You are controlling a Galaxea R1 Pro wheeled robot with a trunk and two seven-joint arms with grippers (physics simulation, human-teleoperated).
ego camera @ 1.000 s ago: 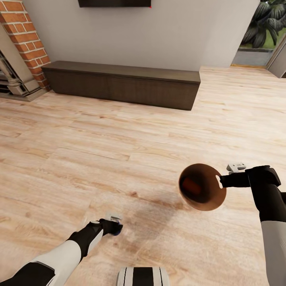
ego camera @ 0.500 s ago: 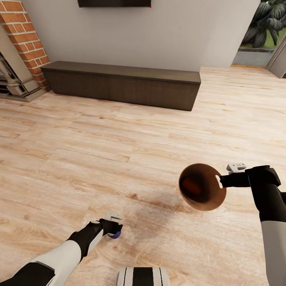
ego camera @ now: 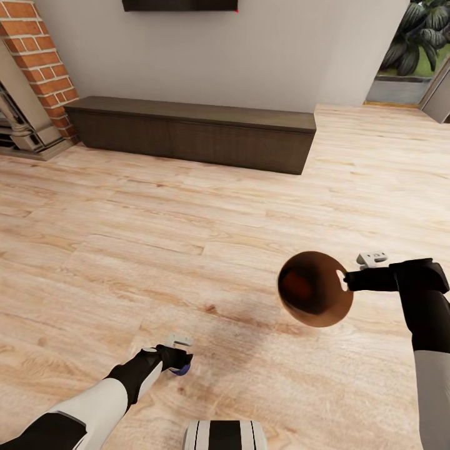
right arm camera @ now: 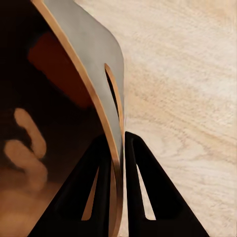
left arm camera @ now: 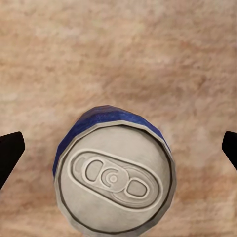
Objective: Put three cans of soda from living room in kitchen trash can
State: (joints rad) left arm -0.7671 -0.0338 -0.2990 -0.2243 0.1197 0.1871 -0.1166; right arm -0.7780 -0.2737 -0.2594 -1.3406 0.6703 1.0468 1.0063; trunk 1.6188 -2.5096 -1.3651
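The tash can (ego camera: 328,307) hangs tilted above the wood floor at the right, its brown inside facing me. My right gripper (ego camera: 342,282) is shut on its rim, and the right wrist view shows that gripper (right arm camera: 117,139) with one finger on each side of the grey wall (right arm camera: 89,44). An orange-red can of soda (ego camera: 296,286) lies inside (right arm camera: 54,64). A dark blue can of soda (ego camera: 180,371) with a silver top (left arm camera: 116,182) stands on the floor at the lower left. My left gripper (ego camera: 180,364) is directly over it, open, fingers (left arm camera: 10,153) wide apart and clear of the can.
A long dark low cabinet (ego camera: 194,131) runs along the far wall under a television (ego camera: 179,5). A brick fireplace (ego camera: 37,56) stands at the far left. An opening onto plants (ego camera: 412,56) is at the far right. My base (ego camera: 225,435) shows at the bottom edge.
The right gripper has carried the tash can slightly left and up. The left gripper shifted a little over the blue can a second ago and has held still since.
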